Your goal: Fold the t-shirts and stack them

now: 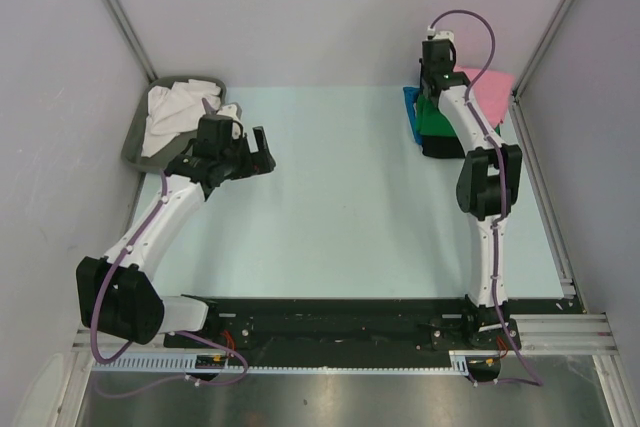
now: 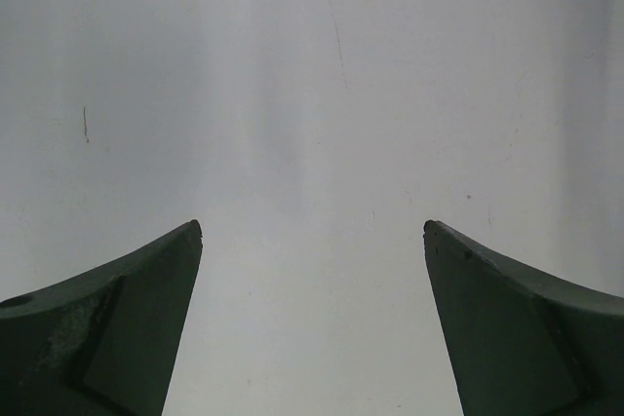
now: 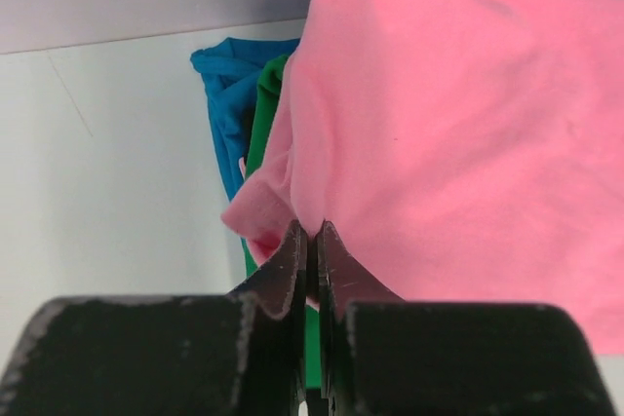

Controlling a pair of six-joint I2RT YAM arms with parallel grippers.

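At the worktop's (image 1: 340,217) far right, the right hand (image 3: 314,241) pinched the pink shirt's (image 3: 448,114) edge above the green shirt (image 3: 265,104) and blue shirt (image 3: 229,85), while the left hand (image 1: 262,152) hung wide open beside the tray (image 1: 135,142) holding the white shirt (image 1: 175,112).

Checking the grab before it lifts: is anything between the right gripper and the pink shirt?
Nothing visible. The right gripper is shut on the pink shirt at its edge, with the green shirt beside it.
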